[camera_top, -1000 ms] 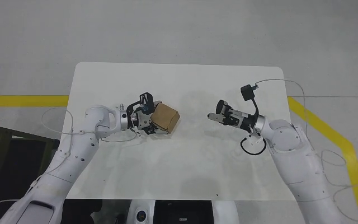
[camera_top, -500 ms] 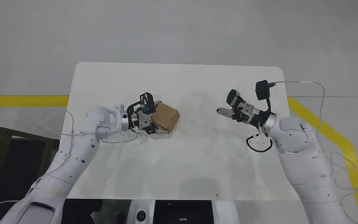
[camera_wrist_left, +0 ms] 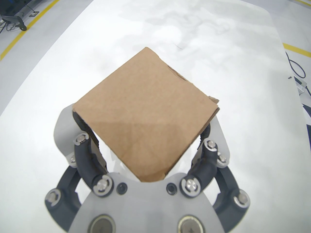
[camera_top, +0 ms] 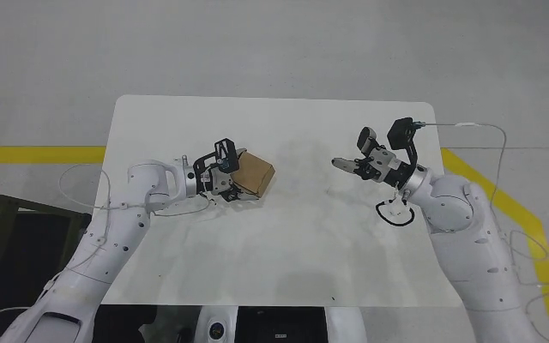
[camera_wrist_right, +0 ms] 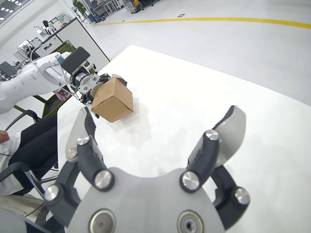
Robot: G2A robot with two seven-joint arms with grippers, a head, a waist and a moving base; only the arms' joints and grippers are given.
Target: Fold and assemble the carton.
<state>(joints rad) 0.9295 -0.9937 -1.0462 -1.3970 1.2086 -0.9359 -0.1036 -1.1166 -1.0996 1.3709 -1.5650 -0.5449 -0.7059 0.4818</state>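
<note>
Carton (camera_top: 255, 177) looks fully folded, at the left part of the table (camera_top: 300, 249).
Left gripper (camera_wrist_left: 143, 120) is clamped on it; right gripper (camera_wrist_right: 159, 115) is spread apart, far off. Next it likely needs handing to the right gripper.

Left pincer (camera_wrist_left: 143, 120) clamped, right pincer (camera_wrist_right: 159, 115) spread

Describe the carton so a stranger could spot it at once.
Find the white table; on its left half, the left gripper grips a small brown cardboard cube, the carton. It is the only brown thing there, held tilted.
</note>
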